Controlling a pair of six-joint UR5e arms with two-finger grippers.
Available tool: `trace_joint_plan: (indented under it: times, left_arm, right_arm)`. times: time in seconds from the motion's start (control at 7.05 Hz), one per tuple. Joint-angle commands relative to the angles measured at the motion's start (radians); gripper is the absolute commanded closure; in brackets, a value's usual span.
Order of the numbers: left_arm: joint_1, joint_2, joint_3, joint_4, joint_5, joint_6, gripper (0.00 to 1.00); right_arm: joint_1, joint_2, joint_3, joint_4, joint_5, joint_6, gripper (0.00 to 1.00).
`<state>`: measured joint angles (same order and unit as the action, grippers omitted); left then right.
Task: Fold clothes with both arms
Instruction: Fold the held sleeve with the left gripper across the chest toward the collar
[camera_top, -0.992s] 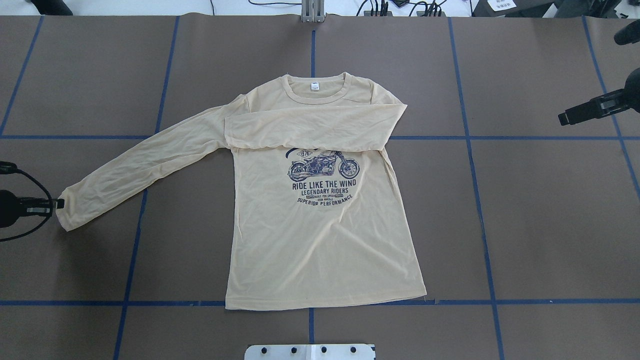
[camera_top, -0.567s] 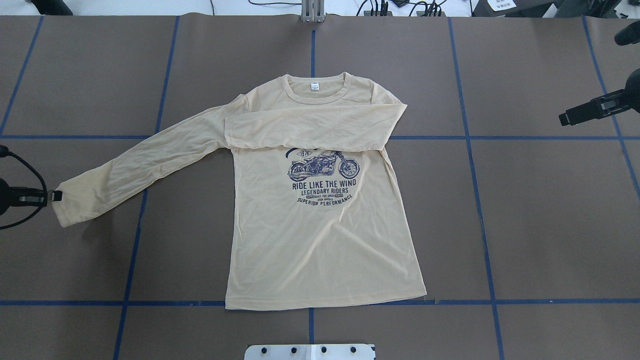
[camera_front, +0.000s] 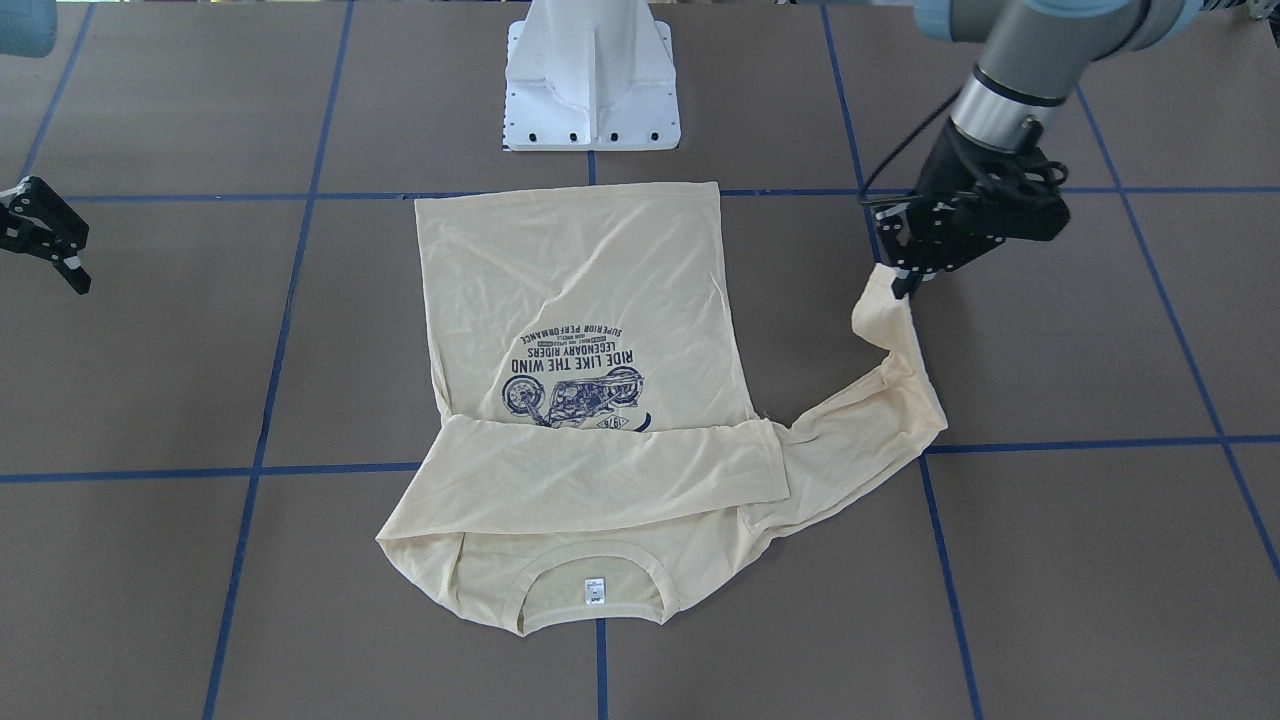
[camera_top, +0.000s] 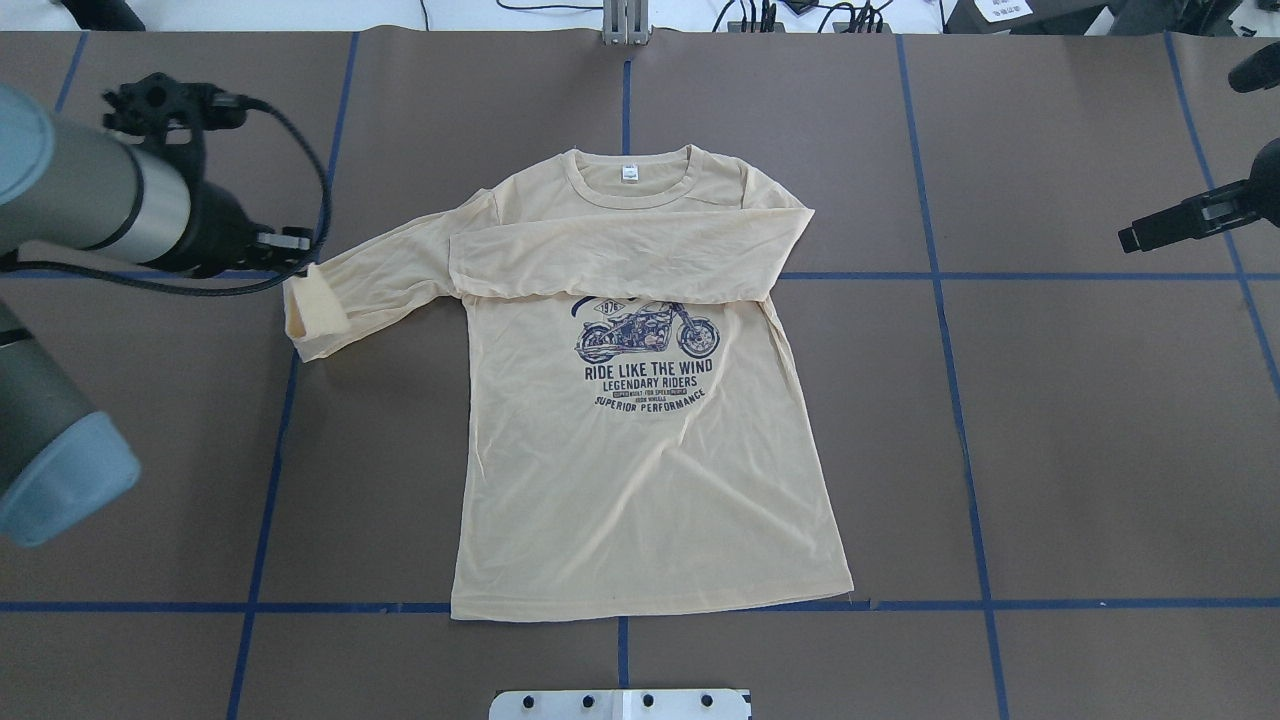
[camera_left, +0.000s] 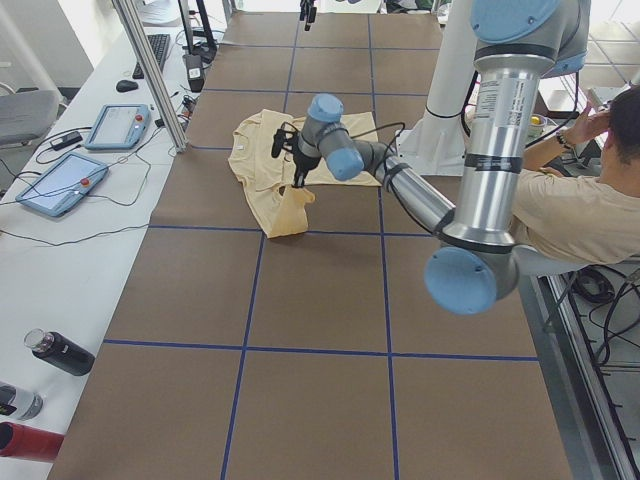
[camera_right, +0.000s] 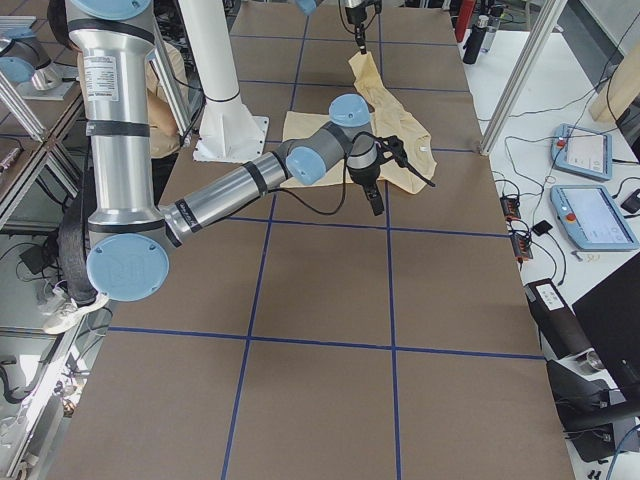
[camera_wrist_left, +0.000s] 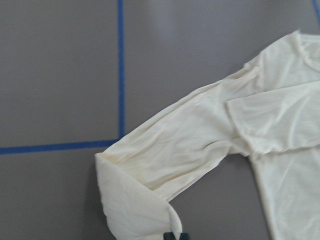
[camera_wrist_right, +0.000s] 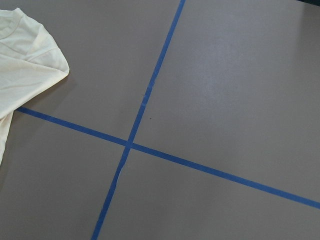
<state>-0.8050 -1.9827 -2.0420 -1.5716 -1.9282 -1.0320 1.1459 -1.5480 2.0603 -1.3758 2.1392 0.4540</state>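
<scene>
Front camera: the shirt (camera_front: 580, 290) lay print-up on the brown table (camera_front: 1100, 560), collar (camera_front: 590, 582) toward the camera and hem toward the white pedestal (camera_front: 590, 70). One sleeve (camera_front: 600, 465) lay folded across the chest, touching the top of the motorcycle print (camera_front: 575, 380). The left gripper (camera_front: 903, 283) pinched the cuff of the other sleeve (camera_front: 885, 405) and held it off the table, with the sleeve doubled back below it. The right gripper (camera_front: 72, 275) hung well apart from the shirt. We could not tell whether its jaws were spread or together. Overhead camera: the raised cuff sat beside the shirt's right shoulder, just under the gripper, and the body lay smooth between the blue tape lines (camera_top: 940, 400). Left-side camera: the near left arm (camera_left: 420, 195) reached out to the shirt, the cuff hanging from its gripper, and a person (camera_left: 575, 215) sat at the right edge. Right-side camera: the near right arm (camera_right: 230, 190) pointed its gripper down over bare table. Left wrist camera: the sleeve ran diagonally and its end curled over at the bottom edge, touching a dark fingertip (camera_wrist_left: 175, 236). Right wrist camera: we noted bare table, crossing tape, and a shirt shoulder in the top-left corner.
</scene>
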Motion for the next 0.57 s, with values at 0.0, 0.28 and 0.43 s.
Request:
trace_joint_plan:
  times: [0.0, 0.28, 0.43]
  left_arm:
    - [0.049, -0.308, 0.145, 0.150, -0.005, -0.121, 1.00]
    - [0.070, -0.533, 0.422, 0.087, -0.005, -0.202, 1.00]
    - [0.079, -0.648, 0.618, -0.001, -0.003, -0.251, 1.00]
  right_arm:
    - [0.000, 0.002, -0.002, 0.000, -0.001, 0.000, 0.00]
    - [0.000, 0.002, -0.002, 0.000, -0.001, 0.000, 0.00]
    - [0.000, 0.000, -0.002, 0.000, -0.001, 0.000, 0.00]
